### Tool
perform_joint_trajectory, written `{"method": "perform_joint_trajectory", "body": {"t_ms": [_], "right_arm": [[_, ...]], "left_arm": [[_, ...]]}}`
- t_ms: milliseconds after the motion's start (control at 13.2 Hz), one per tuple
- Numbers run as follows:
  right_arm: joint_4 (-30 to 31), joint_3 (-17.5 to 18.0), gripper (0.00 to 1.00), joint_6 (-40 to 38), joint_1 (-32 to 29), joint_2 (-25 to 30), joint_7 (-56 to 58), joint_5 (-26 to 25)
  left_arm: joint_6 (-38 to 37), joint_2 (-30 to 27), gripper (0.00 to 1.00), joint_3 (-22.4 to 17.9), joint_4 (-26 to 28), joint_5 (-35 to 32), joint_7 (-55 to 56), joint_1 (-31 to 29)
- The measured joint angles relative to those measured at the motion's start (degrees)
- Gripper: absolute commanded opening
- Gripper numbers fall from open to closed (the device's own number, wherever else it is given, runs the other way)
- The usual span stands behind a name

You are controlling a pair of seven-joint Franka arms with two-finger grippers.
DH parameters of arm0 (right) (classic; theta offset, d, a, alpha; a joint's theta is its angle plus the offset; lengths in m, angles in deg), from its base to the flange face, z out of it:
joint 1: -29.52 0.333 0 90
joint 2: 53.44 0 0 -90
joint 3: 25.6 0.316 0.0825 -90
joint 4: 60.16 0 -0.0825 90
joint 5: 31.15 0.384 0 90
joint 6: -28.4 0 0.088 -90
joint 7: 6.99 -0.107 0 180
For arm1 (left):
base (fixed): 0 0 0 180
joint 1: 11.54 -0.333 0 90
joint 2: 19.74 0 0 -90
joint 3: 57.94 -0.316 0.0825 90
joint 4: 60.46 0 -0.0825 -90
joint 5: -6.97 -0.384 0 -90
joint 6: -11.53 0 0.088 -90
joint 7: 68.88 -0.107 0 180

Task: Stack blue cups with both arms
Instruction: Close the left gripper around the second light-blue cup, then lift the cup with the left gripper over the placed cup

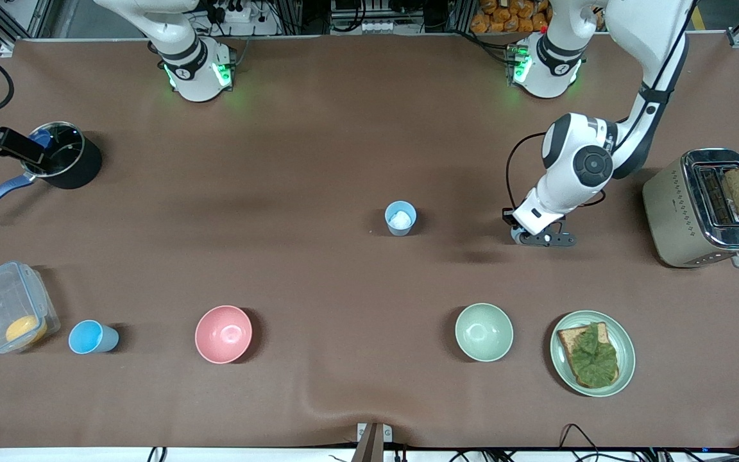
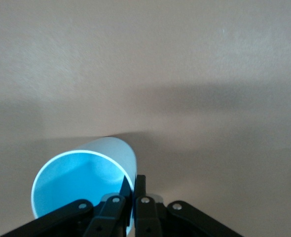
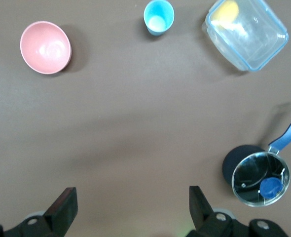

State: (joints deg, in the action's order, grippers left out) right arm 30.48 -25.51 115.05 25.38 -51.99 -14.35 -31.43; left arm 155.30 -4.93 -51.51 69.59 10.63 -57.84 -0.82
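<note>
**A:** What does the front camera give you?

**B:** I see the left gripper [image 1: 523, 236] low over the counter [image 1: 318, 128], between the cup with the white patch [image 1: 400, 218] and the toaster [image 1: 703, 208]. From here I cannot tell how its jaws stand or what they carry. The cup with the white patch stands upright near the middle of the counter. The lone cup [image 1: 92, 337] sits toward the right arm's end, just beside the clear box [image 1: 7, 308]. The pink bowl [image 1: 223, 333] comes next along, and the green bowl [image 1: 484, 332] is more toward the left arm's end. All of those lie nearer the front camera than the cup with the white patch.

**A:** And the left wrist?

**B:** There I read the jaws as narrow, pinching the rim wall of a tilted cup [image 2: 81, 185] between them. Its bright blue mouth faces the camera. I cannot tell whether it touches the counter.

**A:** Right wrist?

**B:** The right gripper [image 3: 131, 190] hangs high over the counter with its jaws wide apart, and that arm waits. Below it I make out the lone cup, upright beside the clear box. The pink bowl is well apart from them, and I also see a pot [image 3: 260, 178] with a blue handle.
</note>
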Motion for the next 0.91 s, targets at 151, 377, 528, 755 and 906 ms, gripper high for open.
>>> {"method": "perform_joint_trajectory", "body": {"t_ms": [151,377,528,755,906], "right_arm": [[-0.2,0.0,1.00,0.9,0.0,-0.1,0.2,-0.1],[-0.2,0.0,1.00,1.9,0.0,-0.3,0.2,-0.2],[-0.2,0.2,1.00,2.3,0.0,-0.3,0.4,-0.2],[-0.2,0.5,1.00,2.6,0.0,-0.4,0.4,-0.2],[-0.2,0.6,1.00,2.6,0.0,-0.4,0.4,-0.2]], "left_arm": [[0.0,-1.2,0.00,0.0,0.0,0.0,0.0,-0.2],[-2.8,-4.1,0.00,0.3,-1.7,0.0,0.0,0.2],[-6.7,-6.4,0.00,0.7,-5.1,0.0,0.0,2.7],[-9.8,-7.7,0.00,1.0,-11.2,0.1,3.3,10.4],[-11.7,-6.6,0.00,1.1,-15.2,0.1,7.7,15.3]]}}
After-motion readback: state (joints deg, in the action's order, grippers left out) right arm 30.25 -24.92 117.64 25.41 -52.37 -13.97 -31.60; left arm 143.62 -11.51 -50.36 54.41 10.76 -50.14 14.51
